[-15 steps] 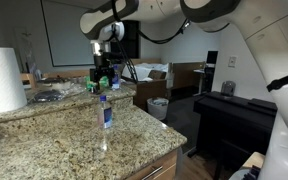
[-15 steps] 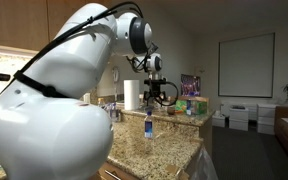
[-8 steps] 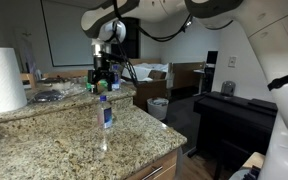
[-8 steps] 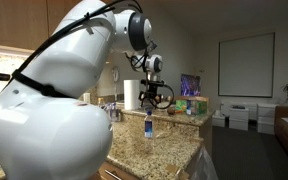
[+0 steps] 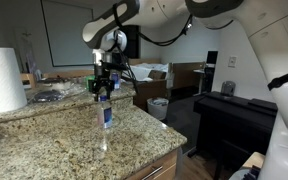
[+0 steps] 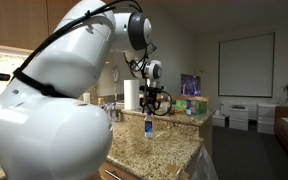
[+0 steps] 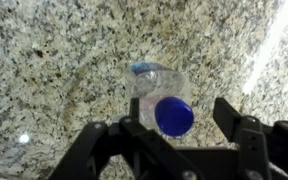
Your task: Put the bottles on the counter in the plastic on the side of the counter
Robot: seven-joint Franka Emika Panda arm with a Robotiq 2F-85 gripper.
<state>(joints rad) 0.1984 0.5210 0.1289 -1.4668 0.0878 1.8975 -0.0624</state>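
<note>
One small clear water bottle (image 5: pixel 105 112) with a blue label and a blue cap stands upright on the speckled granite counter (image 5: pixel 54 140); it also shows in the other exterior view (image 6: pixel 148 126). My gripper (image 5: pixel 102 89) hangs open straight above it, also seen in an exterior view (image 6: pixel 151 103). In the wrist view I look down on the bottle's blue cap (image 7: pixel 173 115), which lies between my spread fingers (image 7: pixel 238 128), nearer the left one; the gripper (image 7: pixel 182 122) holds nothing. The lined pale bin (image 5: pixel 158 107) stands on the floor beyond the counter's edge.
A big white paper-towel roll (image 5: pixel 2 80) stands at the counter's left rear. Clutter lies on the raised back ledge (image 5: pixel 59 92). A black piano-like cabinet (image 5: pixel 232 122) stands to the right, with a brown cardboard box (image 5: pixel 149 90) behind the bin.
My gripper has come down and a little toward the bottle, and now sits just over its cap. The bottle has not moved.
</note>
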